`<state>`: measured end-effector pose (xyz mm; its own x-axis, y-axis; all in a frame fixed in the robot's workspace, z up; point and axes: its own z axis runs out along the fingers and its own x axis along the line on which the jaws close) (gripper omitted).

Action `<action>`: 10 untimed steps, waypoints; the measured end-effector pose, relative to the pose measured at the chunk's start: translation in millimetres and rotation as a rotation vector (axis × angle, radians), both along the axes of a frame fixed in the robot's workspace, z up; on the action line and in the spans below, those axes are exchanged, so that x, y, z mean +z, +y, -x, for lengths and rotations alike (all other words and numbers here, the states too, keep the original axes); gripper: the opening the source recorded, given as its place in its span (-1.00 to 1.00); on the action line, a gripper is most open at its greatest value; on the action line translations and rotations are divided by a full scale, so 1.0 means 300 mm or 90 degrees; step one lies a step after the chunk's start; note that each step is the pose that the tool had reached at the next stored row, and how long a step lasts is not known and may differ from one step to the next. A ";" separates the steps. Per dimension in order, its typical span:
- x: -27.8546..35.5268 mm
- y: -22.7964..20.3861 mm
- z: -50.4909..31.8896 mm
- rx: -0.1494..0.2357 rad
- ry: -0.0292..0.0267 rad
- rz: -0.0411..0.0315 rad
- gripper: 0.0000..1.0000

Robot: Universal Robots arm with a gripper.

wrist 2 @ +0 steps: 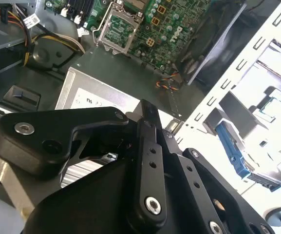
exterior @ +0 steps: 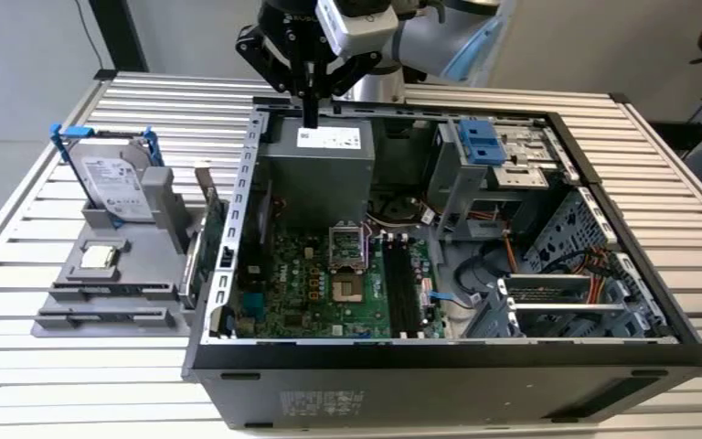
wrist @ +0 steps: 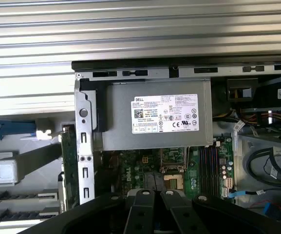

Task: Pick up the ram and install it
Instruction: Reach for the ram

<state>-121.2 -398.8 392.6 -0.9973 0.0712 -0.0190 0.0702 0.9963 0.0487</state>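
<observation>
We are observing the gripper hanging over the power supply of the open computer case, fingers pressed together and gripping nothing. We are taking the ram to be the dark strip lying in the grey holder, at eight o'clock from the gripper in the exterior view.

Open computer case lies on a slatted metal table. Inside are a grey power supply with a white label and, adjoining it, a green motherboard. Beside the case, at the exterior view's left, a hard drive stands upright on a grey holder.
</observation>
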 end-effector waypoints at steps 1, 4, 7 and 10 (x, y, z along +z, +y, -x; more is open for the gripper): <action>0.000 0.000 0.000 0.000 0.0000 0.0000 -1.00; 0.000 0.000 0.003 0.000 0.0000 0.0000 -1.00; -0.001 0.000 0.013 0.000 0.0000 0.0000 -1.00; -0.001 0.000 0.029 0.001 0.0000 0.0000 -1.00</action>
